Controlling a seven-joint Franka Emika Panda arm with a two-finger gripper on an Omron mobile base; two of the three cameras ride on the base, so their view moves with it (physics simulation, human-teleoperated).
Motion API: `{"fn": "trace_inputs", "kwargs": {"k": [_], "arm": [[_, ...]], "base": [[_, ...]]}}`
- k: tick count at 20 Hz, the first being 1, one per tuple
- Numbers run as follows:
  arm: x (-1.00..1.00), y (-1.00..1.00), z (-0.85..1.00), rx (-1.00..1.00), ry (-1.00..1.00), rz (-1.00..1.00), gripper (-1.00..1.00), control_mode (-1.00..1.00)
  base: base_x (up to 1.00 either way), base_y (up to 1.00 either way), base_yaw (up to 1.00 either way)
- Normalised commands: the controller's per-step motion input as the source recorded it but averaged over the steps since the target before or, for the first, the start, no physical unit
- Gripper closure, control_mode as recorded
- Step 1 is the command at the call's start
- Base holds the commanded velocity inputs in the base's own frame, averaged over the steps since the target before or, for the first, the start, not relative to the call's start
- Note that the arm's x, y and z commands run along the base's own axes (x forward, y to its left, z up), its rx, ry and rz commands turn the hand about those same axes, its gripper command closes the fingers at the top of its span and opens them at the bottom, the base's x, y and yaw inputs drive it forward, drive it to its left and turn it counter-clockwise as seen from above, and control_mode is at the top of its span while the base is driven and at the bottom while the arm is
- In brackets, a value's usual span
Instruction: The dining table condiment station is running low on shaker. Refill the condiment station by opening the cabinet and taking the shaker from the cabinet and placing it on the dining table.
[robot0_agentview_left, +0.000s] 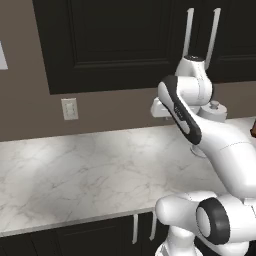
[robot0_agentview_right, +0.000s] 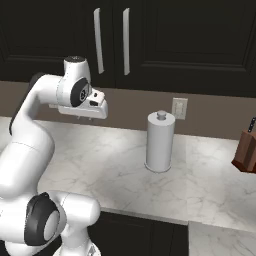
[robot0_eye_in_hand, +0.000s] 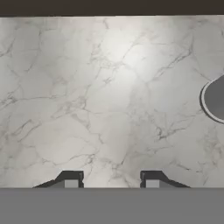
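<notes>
The cabinet (robot0_agentview_left: 115, 40) hangs on the wall above the counter, black, with a recessed door panel. Its doors are shut, and long silver bar handles (robot0_agentview_right: 98, 40) run down where two doors meet. The shaker is hidden and the dining table is out of view. My gripper (robot0_agentview_right: 84, 118) hangs below the cabinet and points straight down at the marble counter (robot0_eye_in_hand: 109, 87). In the hand view the gripper (robot0_eye_in_hand: 111, 181) is open, its two dark fingertips (robot0_eye_in_hand: 70, 179) apart with bare marble between them.
A white paper towel roll (robot0_agentview_right: 160, 141) stands on the counter right of the hand; its round base (robot0_eye_in_hand: 215, 98) shows in the hand view. A brown knife block (robot0_agentview_right: 246, 150) sits at the far right. Wall outlet (robot0_agentview_left: 69, 108) below the cabinet. Low black cabinets (robot0_agentview_left: 100, 237) under the counter.
</notes>
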Motion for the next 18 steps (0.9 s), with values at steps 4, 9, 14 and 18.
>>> {"fn": "trace_inputs", "kwargs": {"k": [4, 9, 14, 18], "arm": [[-0.11, 0.00, 0.05, 0.00, -0.20, 0.01, -1.00, -1.00], [-0.40, -0.14, 0.26, 0.00, -0.45, 0.03, -1.00, -1.00], [-0.32, -0.12, 0.55, 0.00, -0.36, 0.00, -1.00, -1.00], [-0.14, -0.03, 0.69, -0.02, -0.27, 0.00, -1.00, -1.00]], "base": [[0.00, 0.00, 0.00], [0.00, 0.00, 0.00], [0.00, 0.00, 0.00], [0.00, 0.00, 0.00]]}}
